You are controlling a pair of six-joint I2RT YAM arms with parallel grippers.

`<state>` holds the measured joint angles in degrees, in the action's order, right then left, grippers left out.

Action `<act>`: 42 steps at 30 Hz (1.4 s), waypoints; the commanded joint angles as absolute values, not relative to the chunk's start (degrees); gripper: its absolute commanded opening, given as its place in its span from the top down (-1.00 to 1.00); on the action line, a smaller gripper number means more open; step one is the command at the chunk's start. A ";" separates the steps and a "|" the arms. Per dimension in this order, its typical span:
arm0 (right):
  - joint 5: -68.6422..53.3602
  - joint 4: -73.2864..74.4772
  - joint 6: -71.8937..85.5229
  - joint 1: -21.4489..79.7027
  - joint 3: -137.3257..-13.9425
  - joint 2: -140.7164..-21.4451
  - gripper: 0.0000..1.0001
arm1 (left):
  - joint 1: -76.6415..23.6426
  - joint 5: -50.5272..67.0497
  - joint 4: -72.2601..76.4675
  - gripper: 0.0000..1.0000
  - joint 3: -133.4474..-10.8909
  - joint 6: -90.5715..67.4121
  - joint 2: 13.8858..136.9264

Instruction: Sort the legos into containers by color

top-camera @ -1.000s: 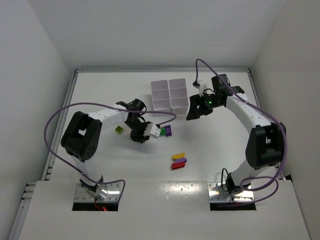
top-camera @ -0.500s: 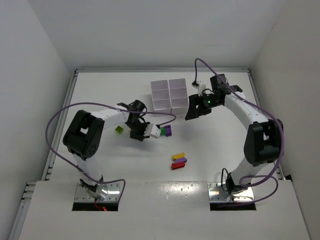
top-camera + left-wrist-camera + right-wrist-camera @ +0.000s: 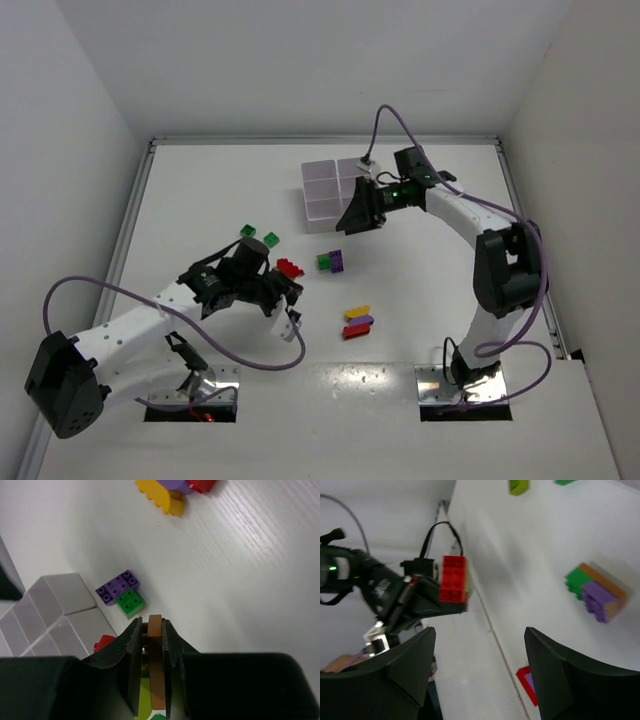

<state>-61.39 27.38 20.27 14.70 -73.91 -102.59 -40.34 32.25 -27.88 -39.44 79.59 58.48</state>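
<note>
At lower centre of the top view, yellow, purple and red legos (image 3: 357,322) are seen lying together on the bench (image 3: 200,190). Left of them, the left tool (image 3: 151,629) is clamped on an orange-brown brick (image 3: 156,670). Farther off, a green-and-purple pair (image 3: 331,261) is seen lying loose. At upper centre, the right tool (image 3: 480,635) is held with fingers apart and empty at the right side of the white tray (image 3: 320,185).

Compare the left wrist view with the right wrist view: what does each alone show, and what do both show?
Left wrist only: the left gripper shut on an orange-brown brick, and the white tray. Right wrist only: the open right gripper. Both: the green brick touching the purple brick.
</note>
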 commanded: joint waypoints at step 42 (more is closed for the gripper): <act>-51.67 41.75 6.06 33.49 -92.72 -111.45 0.86 | -46.49 25.66 -19.25 0.95 -42.19 96.86 64.60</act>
